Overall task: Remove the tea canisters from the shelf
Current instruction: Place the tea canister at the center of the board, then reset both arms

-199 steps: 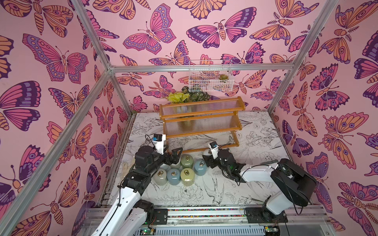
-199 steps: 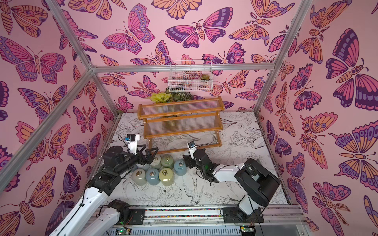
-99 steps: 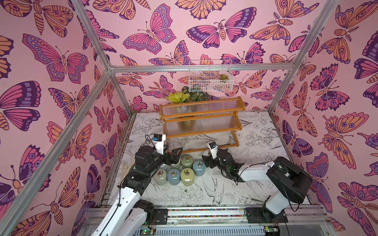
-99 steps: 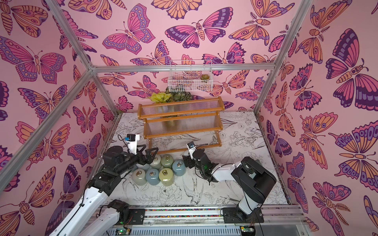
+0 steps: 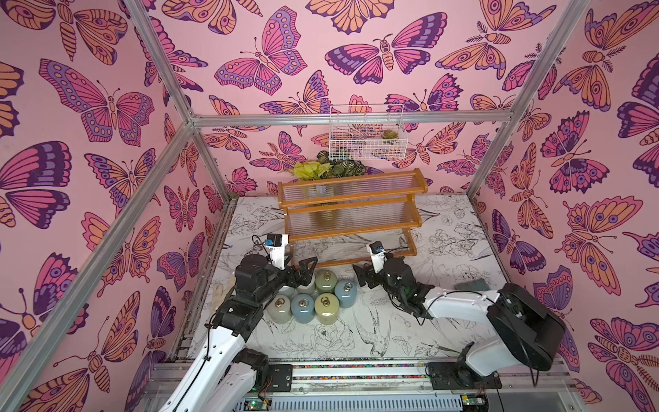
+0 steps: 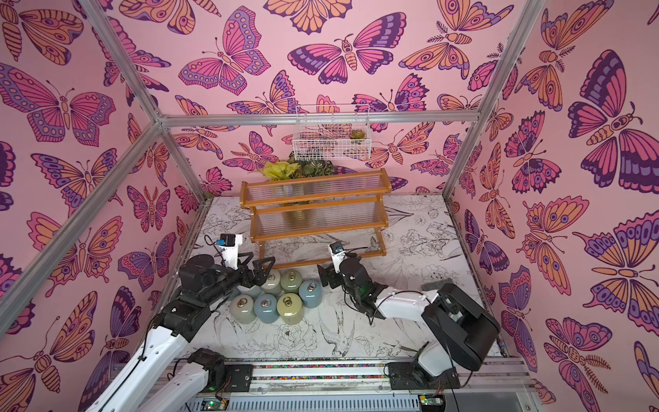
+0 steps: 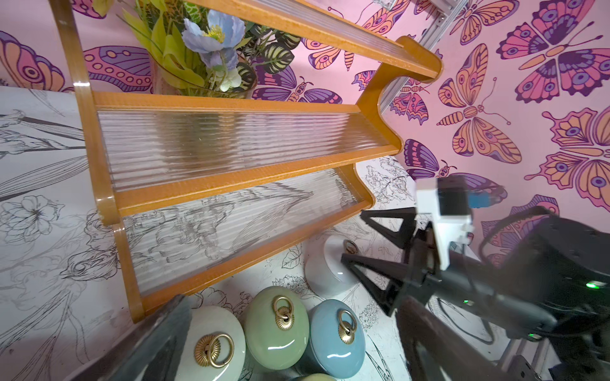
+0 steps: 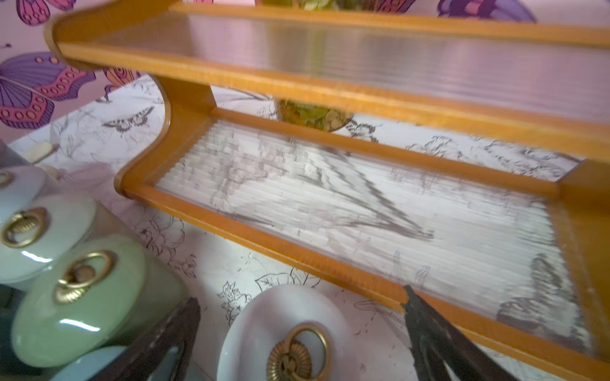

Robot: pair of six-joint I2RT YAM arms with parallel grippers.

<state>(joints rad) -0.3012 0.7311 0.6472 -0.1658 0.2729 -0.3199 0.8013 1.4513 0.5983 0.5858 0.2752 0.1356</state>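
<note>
Two grippers, both with jaws wide. Right gripper (image 8: 300, 297) has its jaws well apart, straddling a white canister (image 8: 251, 330) that stands on the table (image 5: 445, 249) just before the shelf (image 5: 351, 233), with a gap on each side. Left gripper (image 6: 263, 257) has its jaws apart and hovers over the other canisters (image 5: 327, 308), clustered on the table, gripping none.

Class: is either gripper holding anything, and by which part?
Nothing is held: right gripper open astride the white canister; left gripper open too.
</note>
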